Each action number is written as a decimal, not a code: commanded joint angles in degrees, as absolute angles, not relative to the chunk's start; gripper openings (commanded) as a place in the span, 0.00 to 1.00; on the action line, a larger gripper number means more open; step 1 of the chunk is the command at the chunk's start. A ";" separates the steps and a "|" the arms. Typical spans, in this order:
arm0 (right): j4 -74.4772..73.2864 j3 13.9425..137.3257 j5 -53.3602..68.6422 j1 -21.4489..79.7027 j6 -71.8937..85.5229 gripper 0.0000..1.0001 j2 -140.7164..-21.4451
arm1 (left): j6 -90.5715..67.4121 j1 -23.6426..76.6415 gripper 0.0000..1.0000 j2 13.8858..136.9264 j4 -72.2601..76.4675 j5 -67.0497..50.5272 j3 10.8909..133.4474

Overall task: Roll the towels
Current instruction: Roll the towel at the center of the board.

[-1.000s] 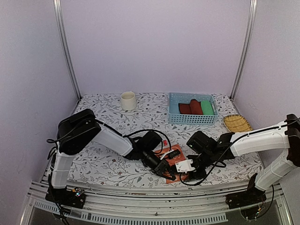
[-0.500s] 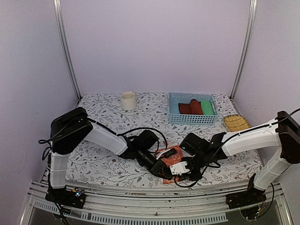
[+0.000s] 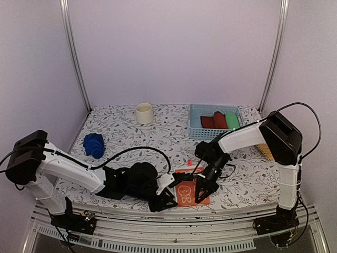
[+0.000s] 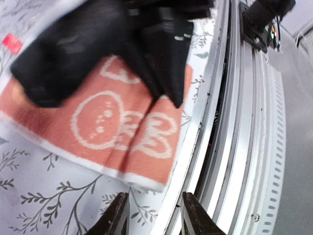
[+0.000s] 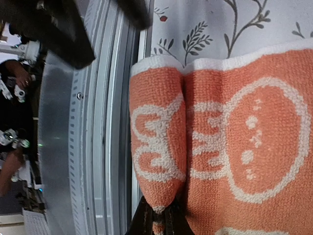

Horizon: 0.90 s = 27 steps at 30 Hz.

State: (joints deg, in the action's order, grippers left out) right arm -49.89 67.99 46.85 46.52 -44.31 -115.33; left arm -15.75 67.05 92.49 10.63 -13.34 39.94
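- Orange towel [image 3: 188, 194]: spread on the table [image 3: 131, 137] at its near edge, with one side just beside the front rail [image 4: 230, 147]. The strip nearest the rail is humped up, and a crease sets it off from the flat part. Cannot tell whether this is a first turn or only a fold. No cylinder formed yet.
- Risk A: the towel goes over the edge onto the rail. Likely cause: any pull toward the rail, since almost no table is left on that side.
- Risk B: a skewed, cone-like roll, or the cloth slips free. Likely cause: only one end of the humped strip is held, and the other end lies loose.
- Risk C: the two grippers knock together. Likely cause: both are working at the same small cloth, near each other.
- Right gripper [image 5: 156, 220]: jaws closed, pinching one end of the humped strip. The rest of the towel spreads away ahead of the fingers.
- Left gripper [image 4: 154, 218]: jaws apart, nothing between them. The towel's bordered edge lies just beyond the fingertips, near but not between them; I cannot tell whether they touch it.
- Blue towel [image 3: 95, 145]: bunched on the left of the table, well apart from both grippers. Cannot tell whether it is rolled.
- Basket [image 3: 216, 136]: at the far side, holding a red roll [image 3: 213, 120] and a green roll [image 3: 232, 120]. It is well apart from the work.
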 commanded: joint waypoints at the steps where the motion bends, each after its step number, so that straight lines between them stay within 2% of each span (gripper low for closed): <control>1: -59.16 72.66 53.71 44.48 -46.79 0.03 -124.04 | -4.99 76.24 0.39 92.37 12.40 6.51 41.36; 8: -59.80 73.84 52.86 44.47 -46.06 0.03 -127.72 | 7.92 81.63 0.43 102.76 4.15 18.56 52.70; 16: -59.46 73.61 52.66 44.48 -45.84 0.03 -127.52 | 16.37 81.56 0.41 110.44 -0.88 18.73 58.80; 19: -59.24 73.48 52.57 44.41 -45.79 0.03 -127.39 | 16.60 81.56 0.32 112.01 -2.19 18.41 59.89; 22: -59.44 73.64 52.70 44.39 -45.79 0.05 -126.85 | 15.45 81.55 0.16 112.09 -2.37 17.44 60.32; 25: -60.20 73.92 52.22 43.91 -46.25 0.16 -123.91 | 13.53 81.47 0.07 110.98 -3.17 14.57 60.70; 27: -60.76 73.87 51.76 43.06 -46.65 0.33 -119.92 | 11.70 81.13 0.04 110.39 -4.68 11.78 61.40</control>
State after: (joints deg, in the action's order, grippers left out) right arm -60.95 74.02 56.18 43.83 -45.08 -124.75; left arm 14.37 81.25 110.69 -1.26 16.56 60.05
